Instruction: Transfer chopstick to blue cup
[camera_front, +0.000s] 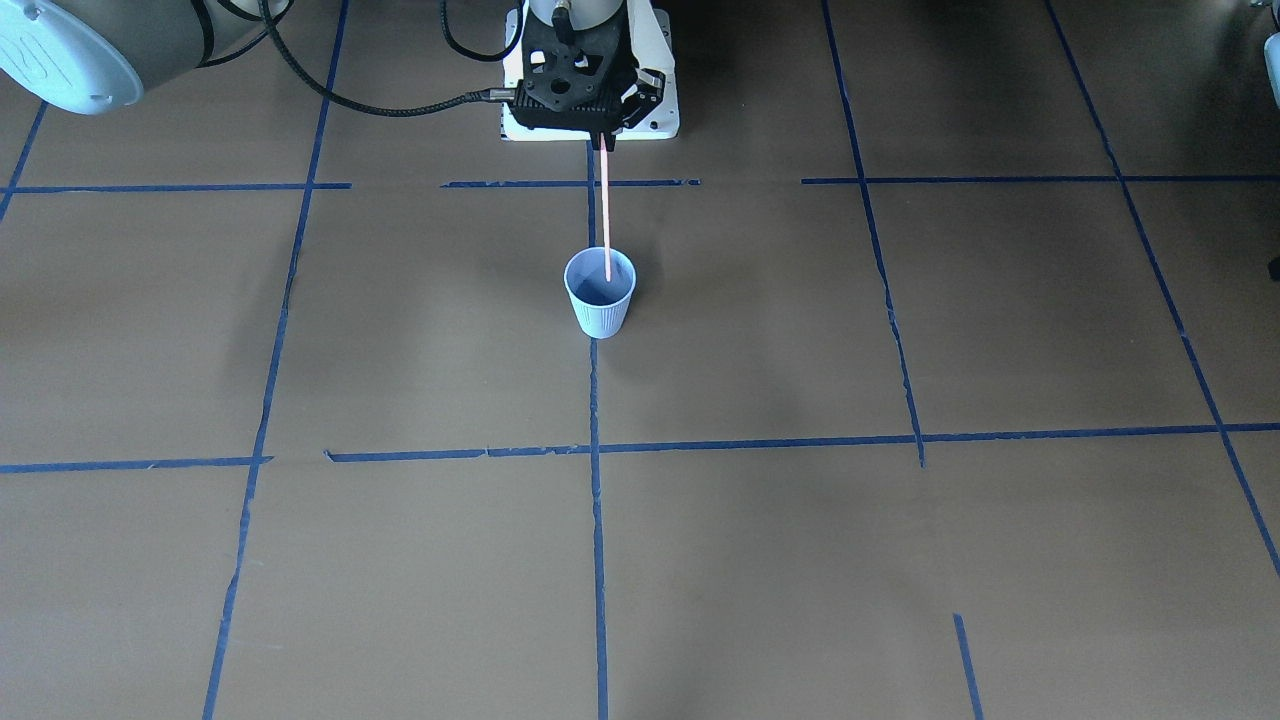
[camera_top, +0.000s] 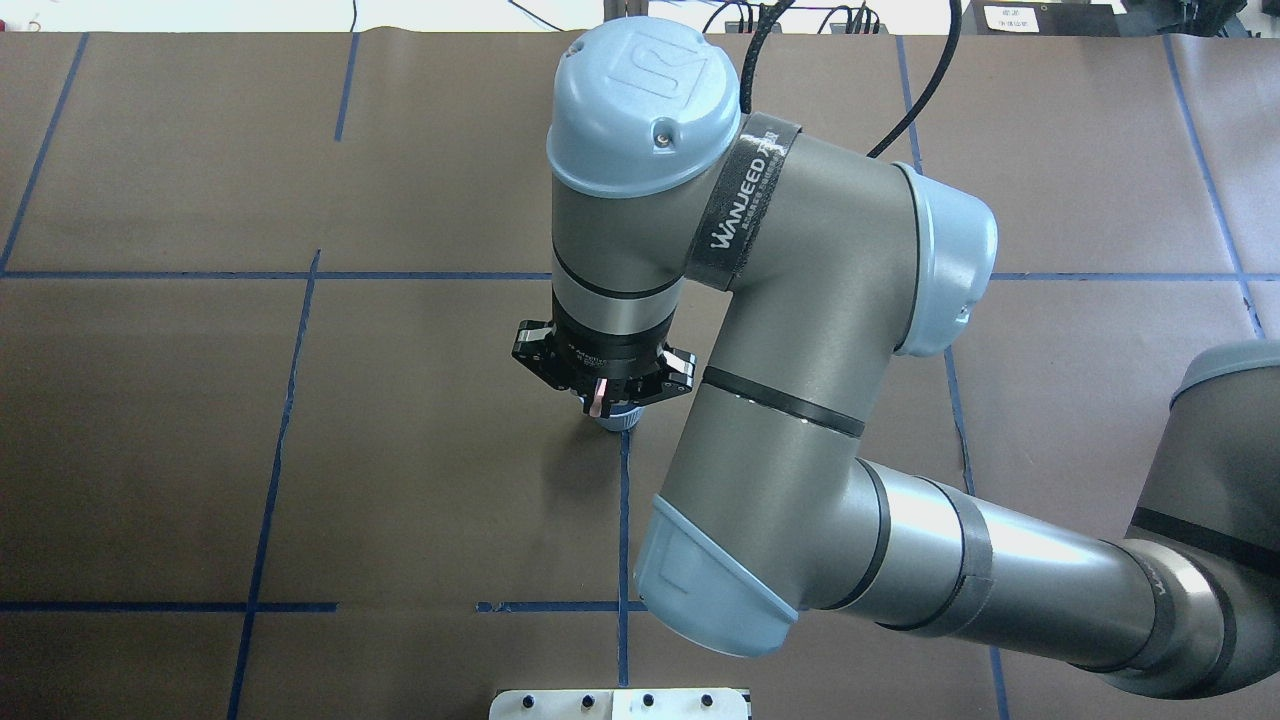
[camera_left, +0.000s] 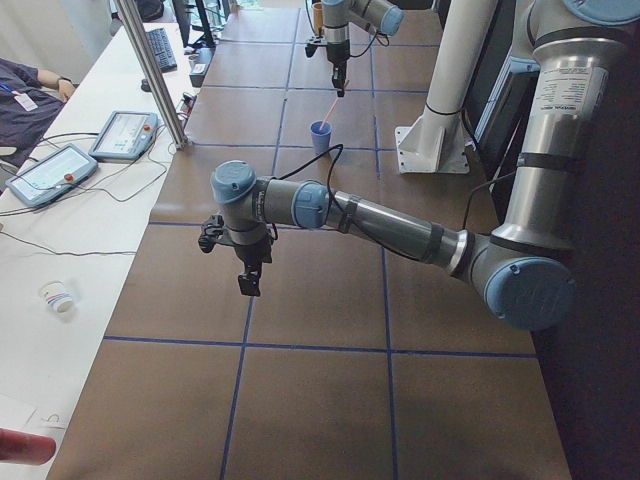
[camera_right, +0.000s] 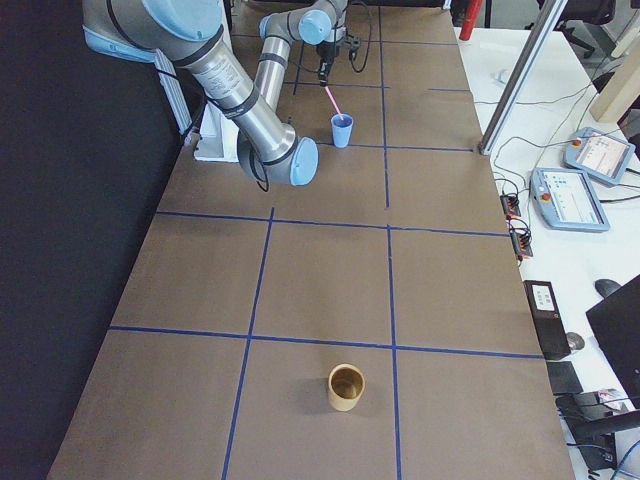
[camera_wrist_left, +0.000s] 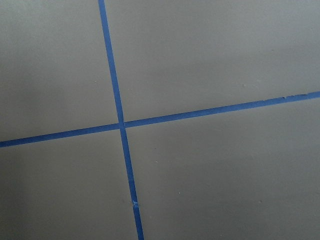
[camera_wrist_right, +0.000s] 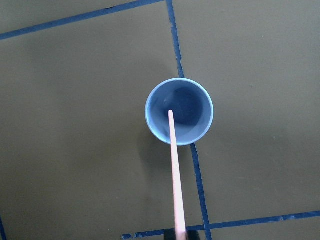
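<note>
Tabletop, toward its robot-side edge: our right claw grips the chopstick over the blue cup; left claw, open and empty.

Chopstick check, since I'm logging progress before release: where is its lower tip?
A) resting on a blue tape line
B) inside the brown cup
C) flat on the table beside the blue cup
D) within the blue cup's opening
D: in the right wrist view the chopstick ends inside the rim of the blue cup, with its upper end clamped in the right gripper.
</note>
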